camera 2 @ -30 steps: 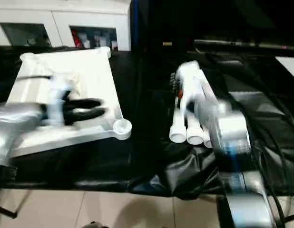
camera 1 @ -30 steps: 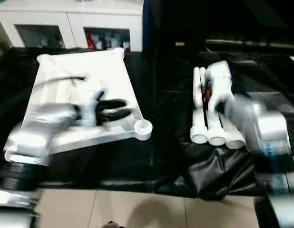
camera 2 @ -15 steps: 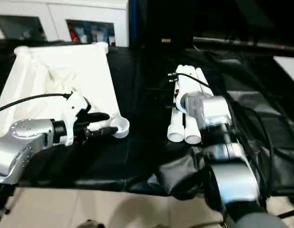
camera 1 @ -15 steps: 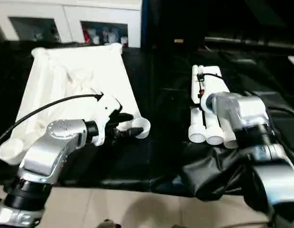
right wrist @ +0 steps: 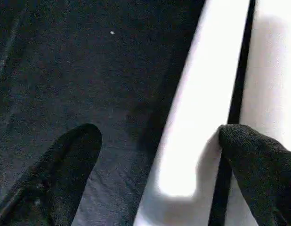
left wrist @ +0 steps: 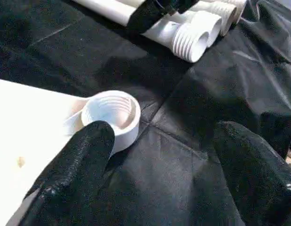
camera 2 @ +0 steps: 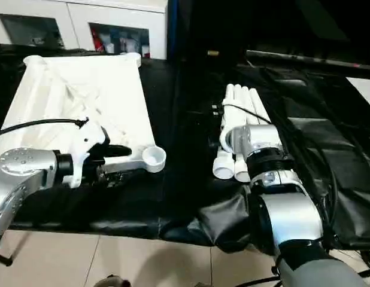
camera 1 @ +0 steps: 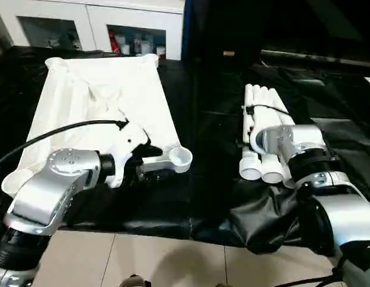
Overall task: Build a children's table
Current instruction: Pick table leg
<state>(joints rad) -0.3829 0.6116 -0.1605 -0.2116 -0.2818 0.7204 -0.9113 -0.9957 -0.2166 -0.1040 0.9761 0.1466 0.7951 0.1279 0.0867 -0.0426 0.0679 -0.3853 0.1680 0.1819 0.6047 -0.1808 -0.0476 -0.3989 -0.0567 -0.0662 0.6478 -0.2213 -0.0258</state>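
Note:
The white table top (camera 1: 107, 95) lies ribbed side up on black cloth at the left. Its near-right corner socket (camera 1: 181, 156) juts toward the middle. My left gripper (camera 1: 148, 162) is open just beside that socket; in the left wrist view one finger (left wrist: 89, 146) sits close against the socket (left wrist: 112, 113), nothing held. Several white legs (camera 1: 266, 104) lie side by side at the right, their threaded ends (left wrist: 195, 40) toward me. My right gripper (right wrist: 157, 136) is open low over the legs, one finger (right wrist: 249, 150) on a leg (right wrist: 202, 94), the other over the cloth.
A white cabinet (camera 1: 101, 12) stands behind the work surface. Black cloth (camera 1: 263, 215) bunches in folds at the front right, under my right forearm (camera 1: 293, 146). A black cable (camera 1: 59, 134) loops over the table top to my left wrist. Tiled floor (camera 1: 149, 263) lies below the front edge.
My left gripper has moved off the ribbed top to the near-right corner socket. My right arm has come down over the near ends of the legs. The camera has barely shifted.

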